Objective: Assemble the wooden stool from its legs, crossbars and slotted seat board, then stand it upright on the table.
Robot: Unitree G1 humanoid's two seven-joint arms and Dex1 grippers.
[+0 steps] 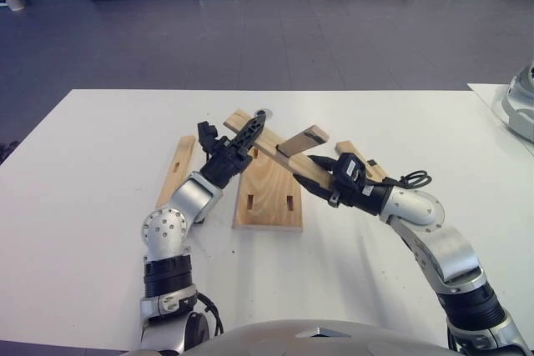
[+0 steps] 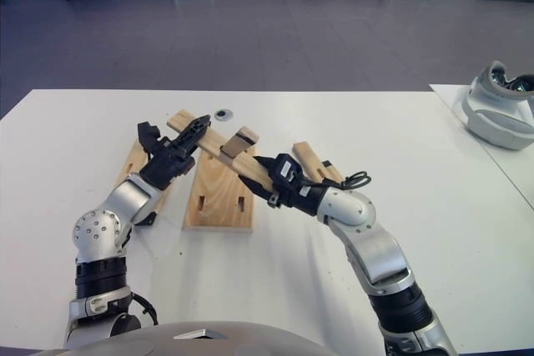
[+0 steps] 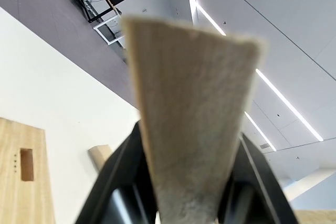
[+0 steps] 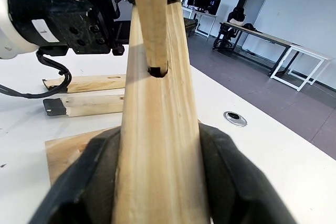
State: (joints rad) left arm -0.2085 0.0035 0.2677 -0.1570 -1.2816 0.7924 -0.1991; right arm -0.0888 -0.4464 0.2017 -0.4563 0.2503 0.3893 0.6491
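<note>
Both grippers hold one long wooden leg (image 1: 269,147) slanted above the table. My left gripper (image 1: 250,129) is shut on its far end, and my right gripper (image 1: 307,169) is shut on its near end. A short crossbar (image 1: 302,141) is plugged into a slot in the middle of the leg (image 4: 157,129) and sticks out to the right; the joint shows in the right wrist view (image 4: 157,70). The slotted seat board (image 1: 269,199) lies flat on the table under the held leg. In the left wrist view, the leg's end (image 3: 194,119) sits between dark fingers (image 3: 123,177).
A loose leg (image 1: 177,168) lies left of the seat board. More wooden pieces (image 1: 360,160), one with a black end, lie behind my right wrist. A round grommet (image 2: 222,114) is set in the white table (image 1: 100,172). A white headset (image 2: 501,106) rests on a table far right.
</note>
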